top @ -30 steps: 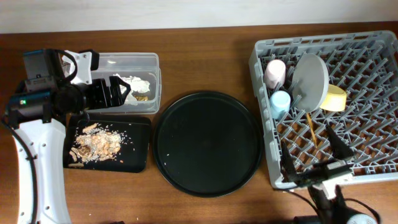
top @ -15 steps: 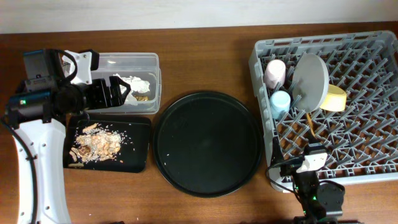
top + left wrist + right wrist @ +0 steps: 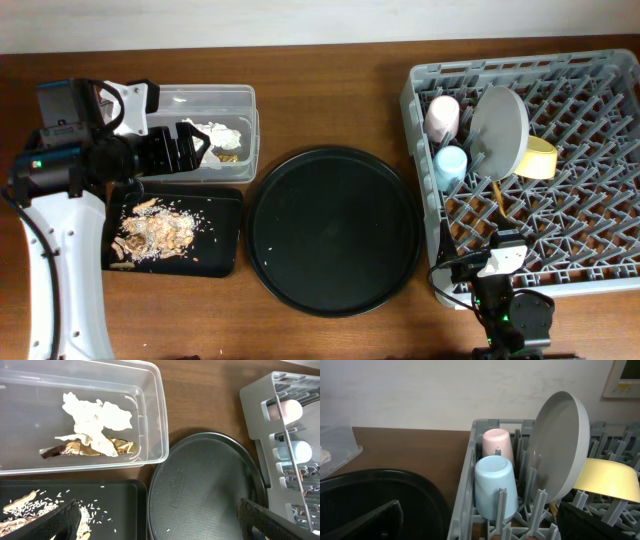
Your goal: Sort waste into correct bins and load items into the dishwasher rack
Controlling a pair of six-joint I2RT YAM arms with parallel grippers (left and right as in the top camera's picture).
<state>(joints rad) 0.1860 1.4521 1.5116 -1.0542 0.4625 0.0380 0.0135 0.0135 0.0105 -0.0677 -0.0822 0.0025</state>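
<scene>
1. The left claw (image 3: 188,150) hung over the clear tub (image 3: 150,390) with its fingers spread wide and nothing between them.
2. The right claw (image 3: 482,527) sat low at the near wall of the dishwasher rack (image 3: 600,75), fingers likewise apart and empty.
3. The white napkin (image 3: 95,422) and the brown-gold wrapper (image 3: 80,451) lay together inside the tub, while the food scraps (image 3: 150,232) were scattered in the black rectangular tray (image 3: 222,250) just beside it.
4. In the rack, the pink cup (image 3: 496,442) and blue cup (image 3: 492,485) stood mouth-down one behind the other. The plate (image 3: 560,440) stood on edge next to them, and the yellow bowl (image 3: 605,480) leaned at its far side.
5. The chopsticks (image 3: 499,205) lay slanted among the pegs.
6. The round black tray (image 3: 335,230) on the worktop (image 3: 330,90) held nothing, so the sorting looked complete.
7. What was left, by my reading, was a clean retreat. The left arm should lift straight up before swinging away, so a finger would not catch the tub's rim. The right arm should back off from the rack wall without nudging pegs or cups.
</scene>
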